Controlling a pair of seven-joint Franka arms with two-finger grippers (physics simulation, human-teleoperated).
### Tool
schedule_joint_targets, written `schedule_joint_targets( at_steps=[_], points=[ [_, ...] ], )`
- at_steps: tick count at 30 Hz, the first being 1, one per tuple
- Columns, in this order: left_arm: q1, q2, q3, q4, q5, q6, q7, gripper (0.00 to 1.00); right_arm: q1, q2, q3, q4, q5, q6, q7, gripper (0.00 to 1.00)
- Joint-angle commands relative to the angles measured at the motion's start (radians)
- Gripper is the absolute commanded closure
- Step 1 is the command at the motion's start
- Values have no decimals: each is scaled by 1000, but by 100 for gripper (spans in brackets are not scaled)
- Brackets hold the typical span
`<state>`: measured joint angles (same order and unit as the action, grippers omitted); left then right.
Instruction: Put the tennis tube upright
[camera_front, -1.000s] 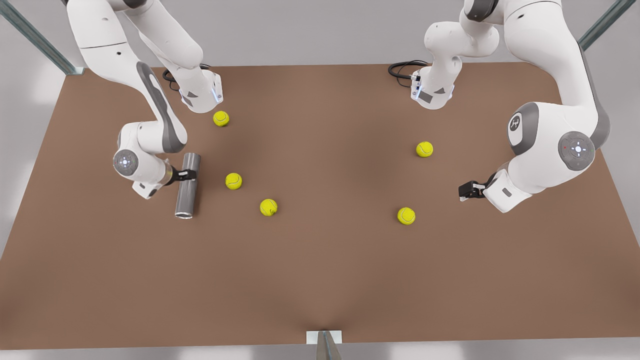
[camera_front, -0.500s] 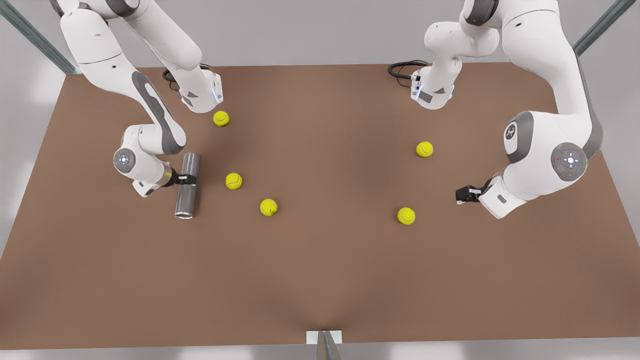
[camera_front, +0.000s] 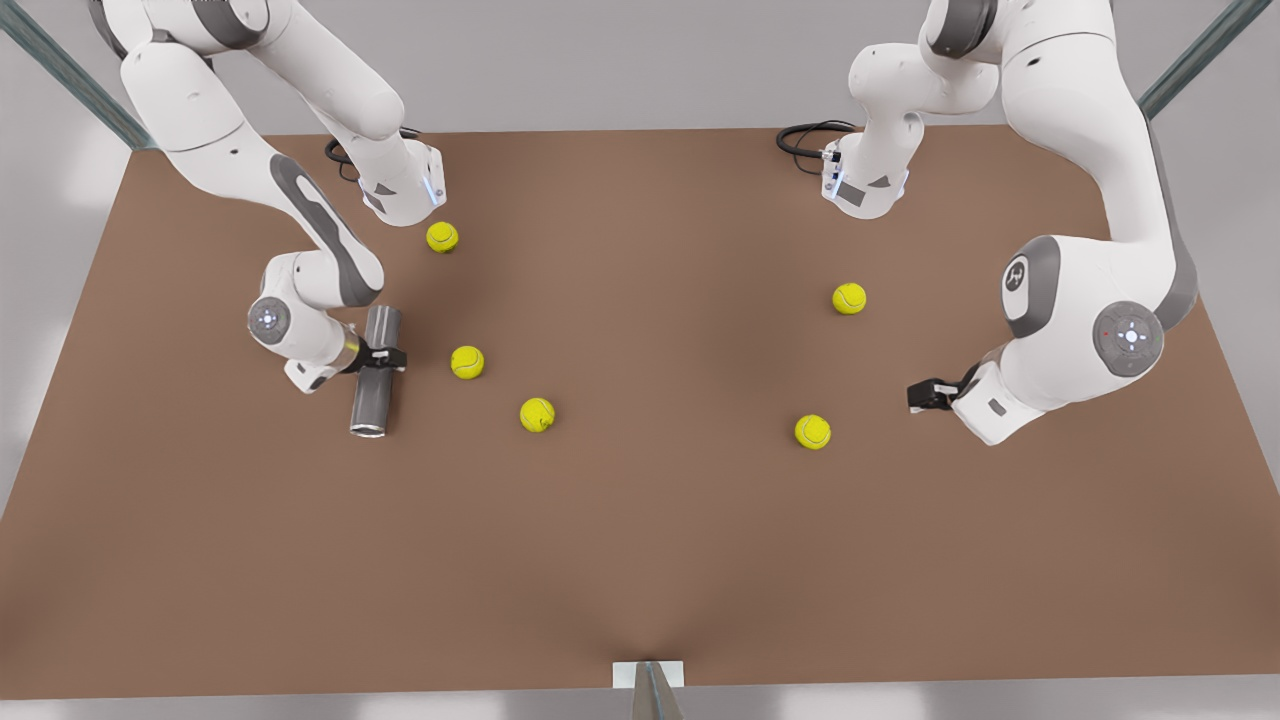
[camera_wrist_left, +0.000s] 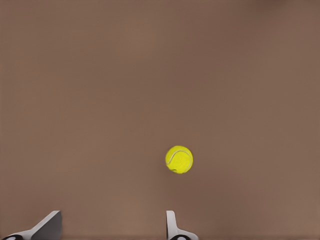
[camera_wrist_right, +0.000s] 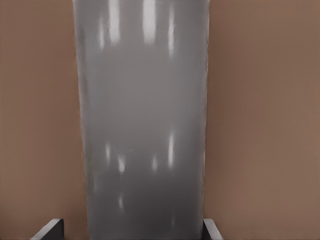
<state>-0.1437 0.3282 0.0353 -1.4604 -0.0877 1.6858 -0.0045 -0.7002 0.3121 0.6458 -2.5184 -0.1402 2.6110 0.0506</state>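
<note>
Tennis tube (camera_front: 375, 372) flat on table (camera_front: 640, 560), right gripper (camera_front: 385, 357) straddling it, left gripper (camera_front: 922, 394) spread.

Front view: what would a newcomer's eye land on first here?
First the grey tennis tube, lying flat on the brown table at the front view's left, with the right claw straddling its middle, one finger on each side. Next, five yellow-green tennis balls scattered across the table. The left claw hangs open at the front view's right, near one ball and holding nothing.
</note>
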Motion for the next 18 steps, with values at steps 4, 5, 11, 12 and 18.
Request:
schedule_joint_targets(
  at_steps=[4, 5, 11, 12, 18],
  points=[
    [1, 5, 0, 2, -1, 0, 0, 1, -7, 8, -1, -7, -44, 12, 0, 0],
    [0, 5, 0, 2, -1, 0, 1, 1, -12, 10, -2, -7, -70, 12, 0, 0],
    [0, 5, 0, 2, -1, 0, 0, 1, -5, 25, -12, -7, -99, 29, 26, 0],
    [1, 6, 0, 2, -1, 0, 1, 1, -7, 32, -12, -7, -99, 35, 26, 0],
    [1, 11, 0, 3, -1, 0, 0, 1, -9, 45, -40, -8, -145, 61, 40, 0]
  ],
)
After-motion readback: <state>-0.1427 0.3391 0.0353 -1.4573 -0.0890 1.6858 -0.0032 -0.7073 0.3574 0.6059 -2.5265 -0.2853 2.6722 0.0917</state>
